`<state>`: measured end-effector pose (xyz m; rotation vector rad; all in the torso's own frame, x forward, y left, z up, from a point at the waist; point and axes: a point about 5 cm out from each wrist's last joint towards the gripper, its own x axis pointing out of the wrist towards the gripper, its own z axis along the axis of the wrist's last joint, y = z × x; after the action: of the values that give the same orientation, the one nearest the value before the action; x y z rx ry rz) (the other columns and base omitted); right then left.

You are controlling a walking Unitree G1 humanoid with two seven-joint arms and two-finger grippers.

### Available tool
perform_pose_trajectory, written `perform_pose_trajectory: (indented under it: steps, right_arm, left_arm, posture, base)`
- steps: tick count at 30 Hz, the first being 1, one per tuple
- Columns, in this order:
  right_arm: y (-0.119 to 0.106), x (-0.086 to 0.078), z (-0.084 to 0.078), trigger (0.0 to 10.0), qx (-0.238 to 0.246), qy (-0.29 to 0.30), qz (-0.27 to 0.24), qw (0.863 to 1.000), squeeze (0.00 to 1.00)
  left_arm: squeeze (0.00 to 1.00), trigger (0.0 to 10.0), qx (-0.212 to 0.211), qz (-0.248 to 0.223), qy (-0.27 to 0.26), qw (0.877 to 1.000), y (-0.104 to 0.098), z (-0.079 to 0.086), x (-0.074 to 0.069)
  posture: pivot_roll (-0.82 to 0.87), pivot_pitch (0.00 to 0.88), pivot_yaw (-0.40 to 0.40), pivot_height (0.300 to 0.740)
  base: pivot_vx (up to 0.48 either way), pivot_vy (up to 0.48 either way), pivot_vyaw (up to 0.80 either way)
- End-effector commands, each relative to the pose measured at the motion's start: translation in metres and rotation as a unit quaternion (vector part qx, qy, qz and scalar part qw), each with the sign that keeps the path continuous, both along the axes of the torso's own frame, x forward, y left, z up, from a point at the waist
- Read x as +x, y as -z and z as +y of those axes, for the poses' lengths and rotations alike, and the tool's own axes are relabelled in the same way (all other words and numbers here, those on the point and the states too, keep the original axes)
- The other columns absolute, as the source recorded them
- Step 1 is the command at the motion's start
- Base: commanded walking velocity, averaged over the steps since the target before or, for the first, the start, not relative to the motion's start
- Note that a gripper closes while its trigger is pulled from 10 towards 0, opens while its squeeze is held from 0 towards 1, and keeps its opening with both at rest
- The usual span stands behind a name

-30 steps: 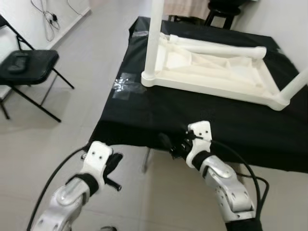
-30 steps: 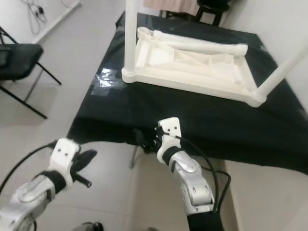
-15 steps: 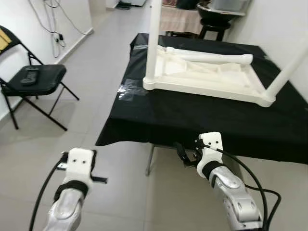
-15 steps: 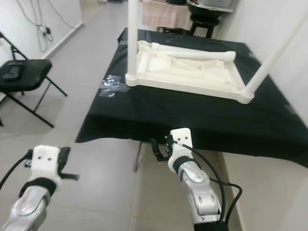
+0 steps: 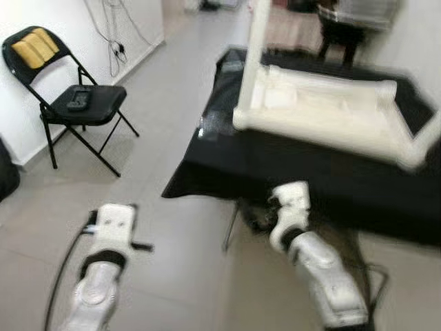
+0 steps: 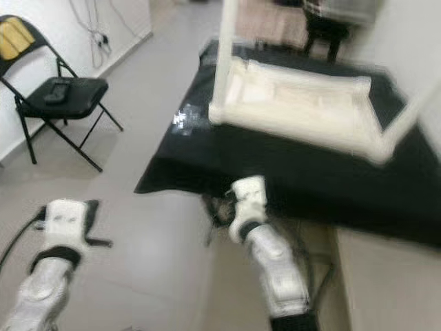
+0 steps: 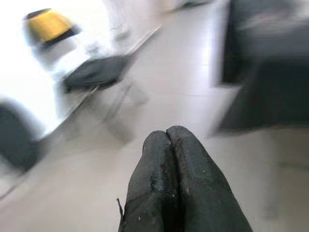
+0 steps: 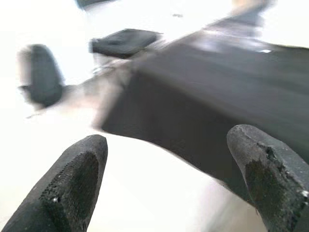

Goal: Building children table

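Observation:
A white children's table point(image 5: 324, 117) lies upside down on a table covered in black cloth point(image 5: 331, 183), with two of its legs pointing up. The eye views are blurred. My right gripper point(image 8: 174, 164) hangs open in front of the cloth's near edge, at about tabletop height, with nothing between its fingers point(image 8: 72, 183). It is also in the left eye view as the right gripper point(image 5: 256, 221). My left gripper point(image 7: 166, 159) is shut and empty, held at about table height over the floor to the left, well away from the table.
A black folding chair point(image 5: 83, 107) stands at the left by the wall, with a yellow pad point(image 5: 31, 48) on its backrest and a small dark object point(image 5: 78, 98) on its seat. Pale tiled floor point(image 5: 165, 165) stretches between the chair and the table.
The whole picture has shifted and blurred, so the camera is moving; more of the chair and left wall shows. Both arms hold much the same pose.

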<state>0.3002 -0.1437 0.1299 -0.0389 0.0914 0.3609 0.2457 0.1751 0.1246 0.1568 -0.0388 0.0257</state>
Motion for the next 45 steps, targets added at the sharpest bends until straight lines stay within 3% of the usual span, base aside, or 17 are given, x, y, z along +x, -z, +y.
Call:
perform_pose_trajectory:
  steps: [1, 7, 22, 27, 35, 45]
  right_arm:
    - [0.001, -0.002, 0.005, 10.0, 0.002, -0.014, 0.0, 1.0, 0.0]
    - [0.002, -0.002, 0.008, 10.0, -0.012, -0.029, -0.005, 0.999, 0.0]
    - [0.003, -0.004, 0.01, 10.0, 0.005, -0.059, -0.01, 0.998, 0.0]
    - [0.0, -0.008, 0.016, 10.0, 0.003, -0.1, -0.023, 0.995, 0.0]
    - [-0.001, -0.008, 0.017, 10.0, 0.013, -0.111, -0.025, 0.993, 0.0]
    - [-0.002, -0.008, 0.016, 10.0, 0.023, -0.114, -0.025, 0.993, 0.0]
  left_arm:
    - [0.0, 10.0, 0.006, 0.001, 0.0, 1.0, 0.001, -0.001, 0.002]
    - [0.0, 10.0, 0.006, 0.001, 0.002, 1.0, 0.002, -0.001, 0.001]
    - [0.0, 10.0, 0.006, -0.002, 0.007, 1.0, 0.005, -0.003, 0.001]
    - [0.0, 10.0, 0.006, -0.003, 0.009, 1.0, 0.005, -0.004, 0.002]
    - [0.0, 10.0, 0.006, -0.004, 0.009, 1.0, 0.004, -0.004, 0.002]
    - [0.0, 10.0, 0.003, -0.005, 0.012, 1.0, 0.003, -0.004, 0.003]
  posture:
    - [0.06, 0.166, -0.093, 0.74]
    - [0.06, 0.16, -0.097, 0.74]
    - [0.06, 0.149, -0.102, 0.74]
    - [0.06, 0.151, -0.104, 0.74]
    - [0.06, 0.154, -0.107, 0.74]
    - [0.06, 0.16, -0.102, 0.74]
  base:
    - [0.341, 0.0, 0.0]
    - [0.341, 0.0, 0.27]
    - [0.315, 0.0, 0.0]
    - [0.315, 0.0, 0.79]
    - [0.316, 0.0, 0.79]
    - [0.318, 0.0, 0.0]
